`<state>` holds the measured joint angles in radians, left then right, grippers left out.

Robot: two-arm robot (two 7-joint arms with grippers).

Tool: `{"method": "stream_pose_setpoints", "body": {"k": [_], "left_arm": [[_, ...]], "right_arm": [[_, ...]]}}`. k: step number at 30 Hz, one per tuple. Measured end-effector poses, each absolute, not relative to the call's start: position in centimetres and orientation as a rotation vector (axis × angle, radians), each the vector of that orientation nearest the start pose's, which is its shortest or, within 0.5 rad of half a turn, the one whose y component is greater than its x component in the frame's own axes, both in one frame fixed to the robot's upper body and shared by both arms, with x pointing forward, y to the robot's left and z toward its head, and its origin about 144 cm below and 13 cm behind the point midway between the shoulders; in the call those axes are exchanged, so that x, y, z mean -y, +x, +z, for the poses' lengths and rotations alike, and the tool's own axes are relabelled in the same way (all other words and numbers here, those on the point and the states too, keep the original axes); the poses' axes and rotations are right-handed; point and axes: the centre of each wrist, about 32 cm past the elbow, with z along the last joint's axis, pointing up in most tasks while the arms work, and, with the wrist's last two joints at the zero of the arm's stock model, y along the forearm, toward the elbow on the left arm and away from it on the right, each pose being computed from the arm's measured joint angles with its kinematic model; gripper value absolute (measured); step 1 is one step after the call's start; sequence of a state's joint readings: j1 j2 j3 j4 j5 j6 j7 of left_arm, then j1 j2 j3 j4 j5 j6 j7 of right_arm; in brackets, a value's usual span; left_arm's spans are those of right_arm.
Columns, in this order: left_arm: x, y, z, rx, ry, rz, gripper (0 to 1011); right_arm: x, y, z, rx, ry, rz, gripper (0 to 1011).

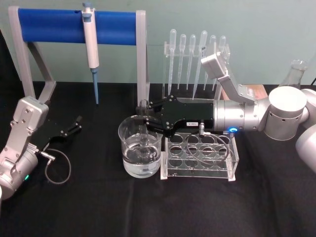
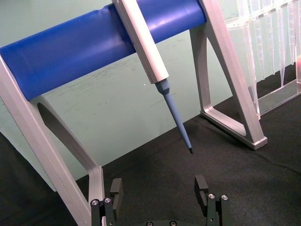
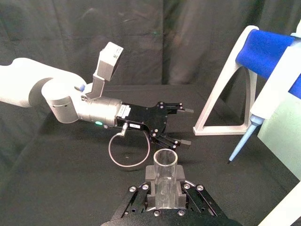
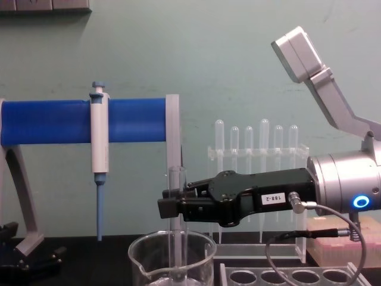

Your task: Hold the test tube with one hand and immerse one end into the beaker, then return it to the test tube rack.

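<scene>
The right gripper (image 1: 144, 114) reaches in from the right, its fingers clamped on the tube (image 4: 177, 179), which is held upright with its lower end down in the water of the beaker (image 1: 124, 143). The beaker stands just left of the rack (image 1: 197, 176). The left gripper (image 1: 76, 124) hangs far left above the table (image 1: 98, 207), fingers spread wide.
</scene>
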<state>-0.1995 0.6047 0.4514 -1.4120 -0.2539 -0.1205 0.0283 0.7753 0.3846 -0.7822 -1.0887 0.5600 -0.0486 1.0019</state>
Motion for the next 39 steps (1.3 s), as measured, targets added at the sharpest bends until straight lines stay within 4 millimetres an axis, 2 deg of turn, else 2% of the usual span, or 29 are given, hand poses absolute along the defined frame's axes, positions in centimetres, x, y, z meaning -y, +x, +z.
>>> {"method": "stream_pose_setpoints", "body": {"k": [39], "left_arm": [[-30.97,48.86,113.98,0.285,0.304,1.248,1000]], "right_arm": [[20.64,61.94,123.54,0.104,-0.163,-0.143,237]]}}
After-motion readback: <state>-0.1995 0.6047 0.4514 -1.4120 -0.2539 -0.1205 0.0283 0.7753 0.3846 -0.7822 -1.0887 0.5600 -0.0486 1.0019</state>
